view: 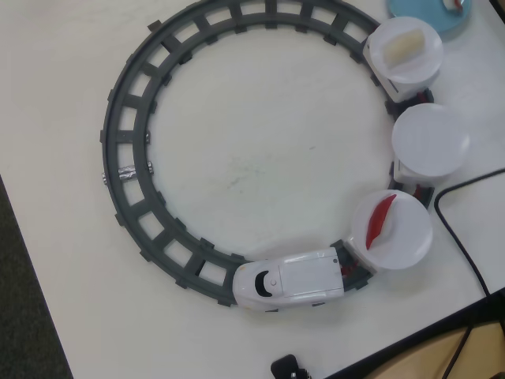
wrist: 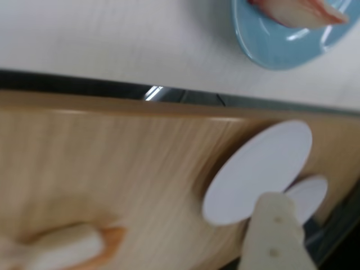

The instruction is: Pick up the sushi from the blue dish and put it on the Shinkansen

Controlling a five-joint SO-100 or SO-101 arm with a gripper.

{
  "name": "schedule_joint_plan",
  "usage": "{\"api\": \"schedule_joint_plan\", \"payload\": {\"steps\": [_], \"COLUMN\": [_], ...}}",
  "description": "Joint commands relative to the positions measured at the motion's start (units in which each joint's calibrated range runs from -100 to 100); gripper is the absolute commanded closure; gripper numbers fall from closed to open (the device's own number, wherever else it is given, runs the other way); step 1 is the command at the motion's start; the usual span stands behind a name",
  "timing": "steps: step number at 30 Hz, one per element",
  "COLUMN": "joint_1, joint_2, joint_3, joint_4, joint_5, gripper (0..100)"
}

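Sushi (wrist: 298, 12) lay on the blue dish (wrist: 270, 45), ungrasped: approach step. Gripper (wrist: 275, 236) opening could not be determined. Next move required descending over the dish.

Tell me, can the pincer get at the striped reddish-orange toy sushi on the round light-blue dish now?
Probably yes: the sushi lies uncovered on the dish, with bare white table before it.

Glossy blue dish (wrist: 281, 48), woodgrain surface (wrist: 112, 169)
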Motion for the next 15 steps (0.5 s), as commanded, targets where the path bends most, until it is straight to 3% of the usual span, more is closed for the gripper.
{"api": "schedule_joint_plan", "payload": {"steps": [1, 7, 15], "joint_1": [-1.5, -3.1, -3.7], "joint_2": [16.0, 36.0, 51.3], "joint_3": [-19.7, -41.4, -55.3], "joint_4": [3.7, 15.6, 18.6], "joint_5": [7.3, 19.9, 23.4], "gripper": [63, 63, 63]}}
